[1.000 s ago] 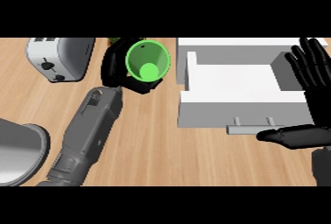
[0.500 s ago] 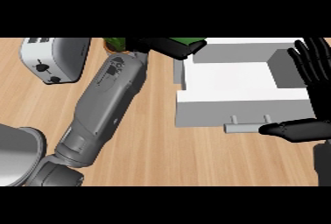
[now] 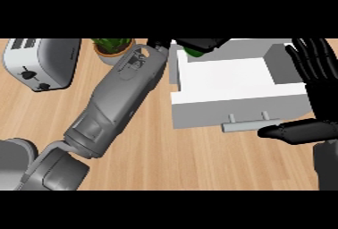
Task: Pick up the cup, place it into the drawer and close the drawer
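Observation:
Only a sliver of the green cup [image 3: 193,53] shows, under the curled fingers of my left hand [image 3: 202,43], which is shut on it. Hand and cup hover at the far left corner of the open white drawer [image 3: 231,96], near the view's top edge. The drawer's inside is bare white, and its grey handle [image 3: 247,125] faces me. My right hand [image 3: 315,74] stands open at the right edge beside the drawer, fingers up, with its thumb [image 3: 297,131] just right of the handle.
A silver toaster [image 3: 41,62] sits at the top left of the wooden counter [image 3: 198,161]. A potted plant [image 3: 112,47] stands between the toaster and my left forearm [image 3: 119,103], which crosses the view's middle diagonally.
My left hand has carried the cup to the right, from beside the toaster to above the drawer's far left corner. The right hand has stayed open beside the drawer.

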Tool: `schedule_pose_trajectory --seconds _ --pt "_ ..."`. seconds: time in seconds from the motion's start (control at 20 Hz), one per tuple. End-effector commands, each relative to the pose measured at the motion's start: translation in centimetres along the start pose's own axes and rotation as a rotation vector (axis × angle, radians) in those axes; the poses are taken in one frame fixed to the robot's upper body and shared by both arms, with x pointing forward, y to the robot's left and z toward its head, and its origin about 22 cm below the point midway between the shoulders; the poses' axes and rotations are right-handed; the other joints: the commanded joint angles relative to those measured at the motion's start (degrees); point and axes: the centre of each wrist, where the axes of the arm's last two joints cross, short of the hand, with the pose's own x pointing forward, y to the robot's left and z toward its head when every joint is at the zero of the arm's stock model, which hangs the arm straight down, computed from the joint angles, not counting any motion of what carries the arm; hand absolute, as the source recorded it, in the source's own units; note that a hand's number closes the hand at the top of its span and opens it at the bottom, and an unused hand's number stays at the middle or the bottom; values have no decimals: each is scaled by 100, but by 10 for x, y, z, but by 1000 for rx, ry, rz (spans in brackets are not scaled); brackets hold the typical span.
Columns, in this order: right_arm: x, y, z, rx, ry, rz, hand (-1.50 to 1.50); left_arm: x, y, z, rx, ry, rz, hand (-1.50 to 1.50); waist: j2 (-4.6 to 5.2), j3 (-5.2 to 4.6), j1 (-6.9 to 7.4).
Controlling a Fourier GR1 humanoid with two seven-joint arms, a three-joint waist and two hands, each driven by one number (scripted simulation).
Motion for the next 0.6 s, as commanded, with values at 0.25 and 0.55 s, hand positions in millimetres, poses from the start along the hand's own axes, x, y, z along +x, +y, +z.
schedule_pose_trajectory --seconds 0.25,0.55 --pt "5 0 -11 67 -38 -17 -150 -35 -2 14 -160 175 -136 150 101 4 -378" --pt "6 23 -23 110 -72 -40 -150 -47 -2 23 -147 187 -147 -150 207 3 -704"
